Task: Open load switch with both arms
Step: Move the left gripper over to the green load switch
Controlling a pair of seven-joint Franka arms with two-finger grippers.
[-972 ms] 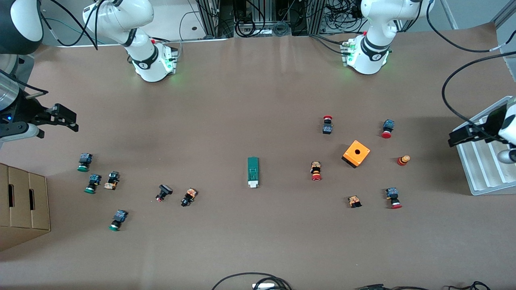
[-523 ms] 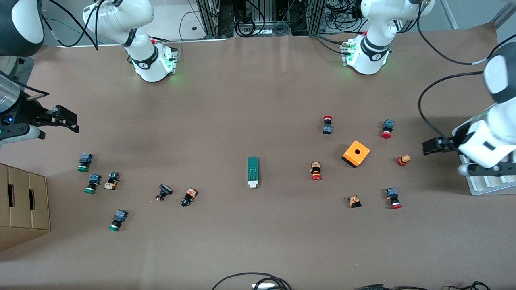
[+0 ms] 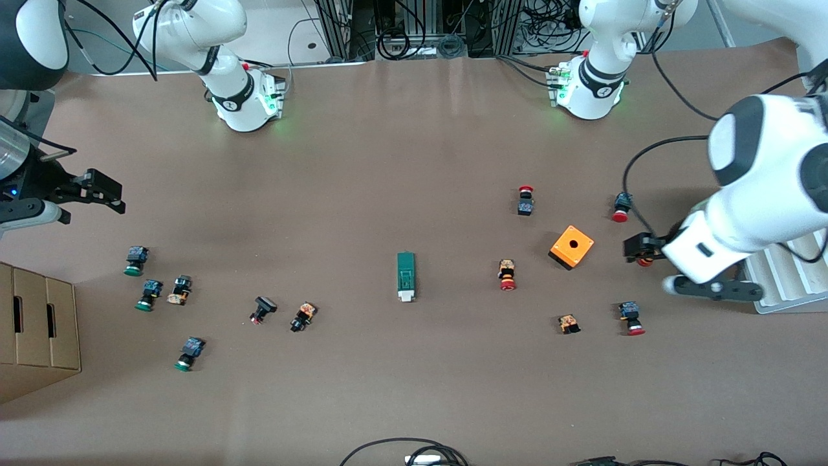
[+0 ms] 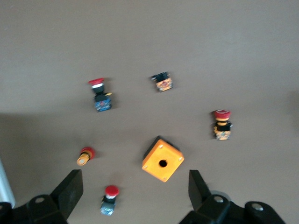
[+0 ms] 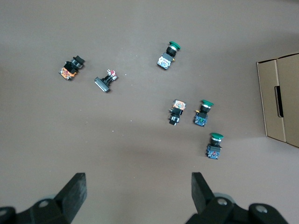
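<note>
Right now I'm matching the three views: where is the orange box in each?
Front view: orange box toward the left arm's end, beside a red-capped button.
Left wrist view: orange box, low centre.
Right wrist view: not in it.
Shared landmark: that red-capped button.

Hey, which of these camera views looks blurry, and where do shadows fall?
Front view: sharp; soft shadow beside the orange box under the left arm. Left wrist view: blurred throughout, the box soft-edged. Right wrist view: crisp, a dim shadow band above the claw fingers.
</note>
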